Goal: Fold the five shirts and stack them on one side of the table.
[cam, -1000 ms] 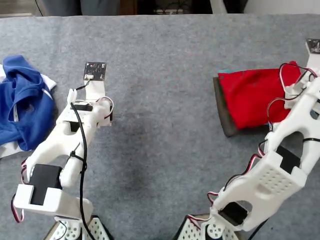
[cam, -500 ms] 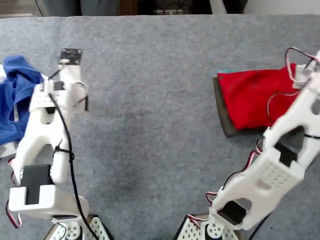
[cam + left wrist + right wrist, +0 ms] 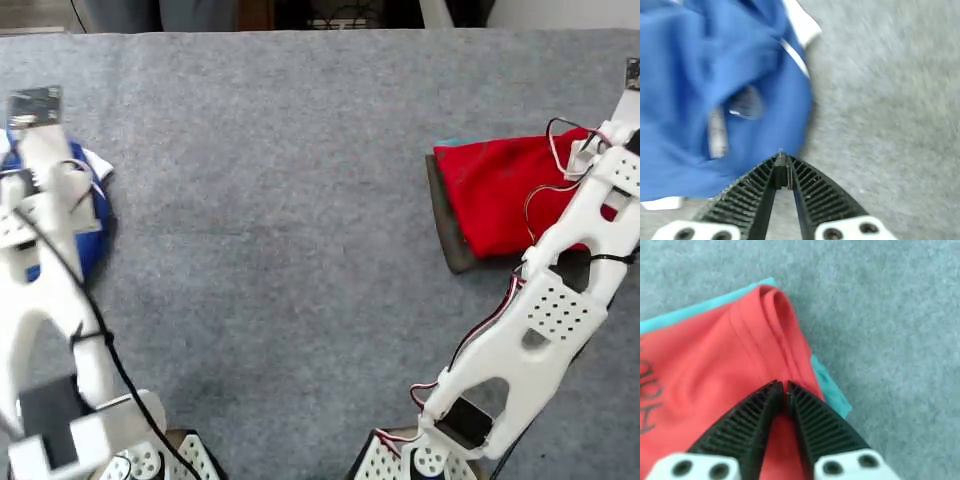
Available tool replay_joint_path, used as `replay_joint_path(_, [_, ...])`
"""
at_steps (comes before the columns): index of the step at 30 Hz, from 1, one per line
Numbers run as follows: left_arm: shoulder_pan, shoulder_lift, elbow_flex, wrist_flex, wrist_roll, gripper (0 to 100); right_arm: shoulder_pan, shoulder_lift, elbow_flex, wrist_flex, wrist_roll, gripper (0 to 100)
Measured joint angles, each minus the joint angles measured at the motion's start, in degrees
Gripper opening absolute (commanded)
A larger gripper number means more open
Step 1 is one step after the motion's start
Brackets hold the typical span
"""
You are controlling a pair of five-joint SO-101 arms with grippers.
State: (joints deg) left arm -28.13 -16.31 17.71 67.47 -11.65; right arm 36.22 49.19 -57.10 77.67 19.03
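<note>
Your left gripper (image 3: 783, 162) has its ribbed black fingers pressed together at the tips, with nothing between them; it hangs over the edge of the crumpled blue shirt (image 3: 715, 85), just where blue cloth meets the grey table cover (image 3: 890, 100); a strip of white cloth (image 3: 801, 24) pokes out from under the blue shirt. From the high view you can see the left arm (image 3: 45, 290) stretched along the left edge of the table, covering most of that blue shirt, which lies unfolded there.

Your right gripper (image 3: 781, 387) is likewise closed, fingertip against fingertip, and you cannot see any cloth pinched in it; it sits above the folded red shirt (image 3: 715, 365), close to the shirt's collar end. The red shirt lies on top of a teal shirt (image 3: 832, 387), whose edge shows along two sides; in the high view a dark shirt (image 3: 446, 232) shows beneath the stack on its left side. That stack rests on the right side of the table, well apart from the blue shirt, and the right arm (image 3: 555, 310) reaches over its right part.
</note>
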Motion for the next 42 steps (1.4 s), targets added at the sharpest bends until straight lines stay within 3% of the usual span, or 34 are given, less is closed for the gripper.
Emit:
replay_joint_path(3, [-5.36, -4.84, 0.0, 0.0, -0.79, 5, -0.88, -0.88, -6.77, 9.05, 0.0, 1.5])
replay_joint_path(7, [-15.65, -7.65, 0.0, 0.0, -0.97, 16, -2.99, -3.34, -17.58, 20.92, 0.0, 1.6])
replay_joint_path(10, [-22.42, -7.47, 0.0, 0.0, -2.46, 18, -3.52, -5.45, -24.79, 22.68, 0.0, 1.8])
replay_joint_path(13, [-24.97, -4.04, 0.0, -1.32, -5.8, 18, -4.57, -8.62, -27.6, 23.12, 0.0, 1.8])
replay_joint_path(21, [-24.53, 18.64, -2.9, -7.38, -10.29, 16, -8.35, -20.84, -23.56, 23.3, -0.44, 1.8])
replay_joint_path(25, [-23.3, 30.07, -9.23, -7.56, -10.37, 2, -8.26, -29.1, -14.86, 23.38, -0.44, 1.8])
replay_joint_path(27, [-23.3, 32.79, -12.48, -7.56, -10.37, 4, -8.26, -34.02, -8.7, 23.38, -0.44, 1.8])
replay_joint_path(34, [-22.77, 30.33, -18.64, 2.11, -10.46, 3, -9.58, -51.87, 16.53, 23.38, -0.44, 1.8])
replay_joint_path(42, [-13.63, 7.56, -19.25, 12.75, -8.7, 3, -18.2, -62.51, 34.64, 17.41, -0.44, 1.8])
